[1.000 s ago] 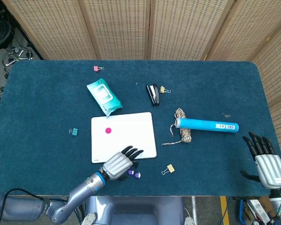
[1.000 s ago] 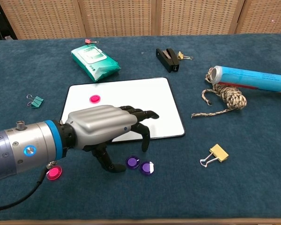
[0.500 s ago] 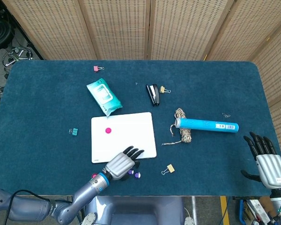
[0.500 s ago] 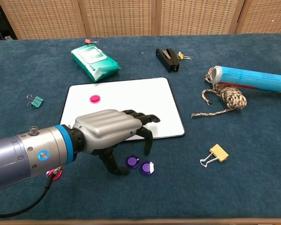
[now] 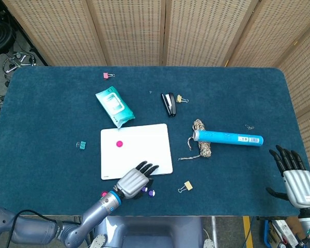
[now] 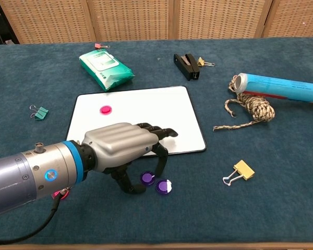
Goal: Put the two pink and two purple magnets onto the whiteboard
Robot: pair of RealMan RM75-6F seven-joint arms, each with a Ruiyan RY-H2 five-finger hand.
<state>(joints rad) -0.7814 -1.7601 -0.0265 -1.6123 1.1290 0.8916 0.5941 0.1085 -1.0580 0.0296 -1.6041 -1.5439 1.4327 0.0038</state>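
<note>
The whiteboard (image 6: 146, 112) (image 5: 144, 150) lies flat on the blue cloth with one pink magnet (image 6: 105, 110) (image 5: 119, 144) on it. Two purple magnets (image 6: 147, 178) (image 6: 164, 186) lie on the cloth just in front of the board's near edge. The other pink magnet (image 6: 62, 194) peeks out beside my left forearm. My left hand (image 6: 122, 148) (image 5: 132, 181) hovers low over the board's near edge, thumb and a fingertip (image 6: 159, 169) straddling the left purple magnet, which still lies on the cloth. My right hand (image 5: 294, 178) rests far right, fingers spread, holding nothing.
A wet-wipes pack (image 6: 105, 65) and a black stapler (image 6: 187, 66) lie behind the board. A blue tube (image 6: 281, 88) and a rope bundle (image 6: 253, 109) sit to the right. A yellow binder clip (image 6: 241, 171) lies front right, a green clip (image 6: 39, 112) to the left.
My left hand has drawn back toward me and lowered, its thumb and fingertip closing in around the left purple magnet. The right hand and the magnets have stayed where they were.
</note>
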